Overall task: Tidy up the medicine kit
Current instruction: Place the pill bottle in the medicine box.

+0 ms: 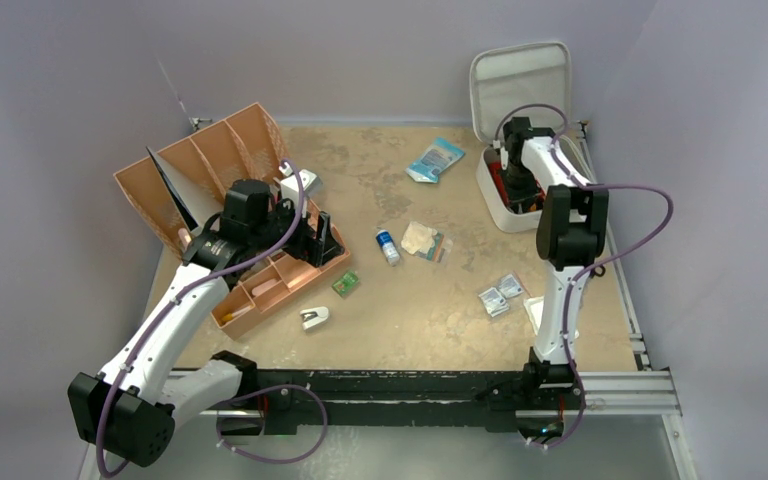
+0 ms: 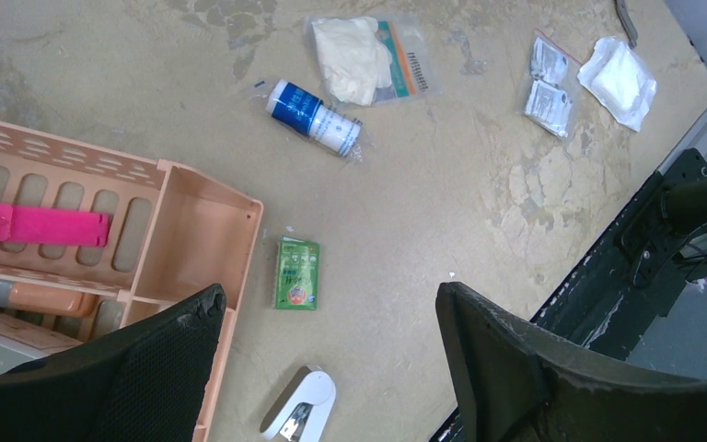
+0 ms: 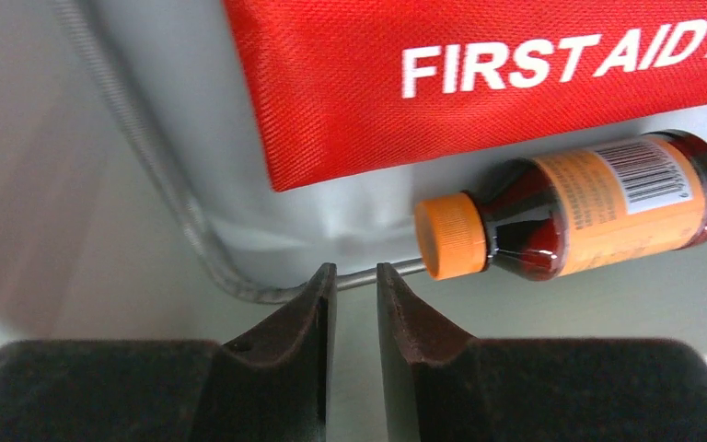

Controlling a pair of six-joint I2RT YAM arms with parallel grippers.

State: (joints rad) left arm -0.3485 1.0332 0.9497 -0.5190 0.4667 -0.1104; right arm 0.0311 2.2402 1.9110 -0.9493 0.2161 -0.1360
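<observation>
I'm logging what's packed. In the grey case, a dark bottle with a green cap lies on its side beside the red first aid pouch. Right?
Not quite: the cap is orange, not green; the right wrist view shows it. The bottle does lie on its side beside the red pouch in the grey case.

walls (image 1: 360,50): pale lilac | tabletop (image 1: 430,320): worn tan | light: even

The claw (image 3: 356,273), narrowly parted, is empty inside the medicine kit (image 3: 177,138) beside a bottle (image 3: 598,207).
</observation>
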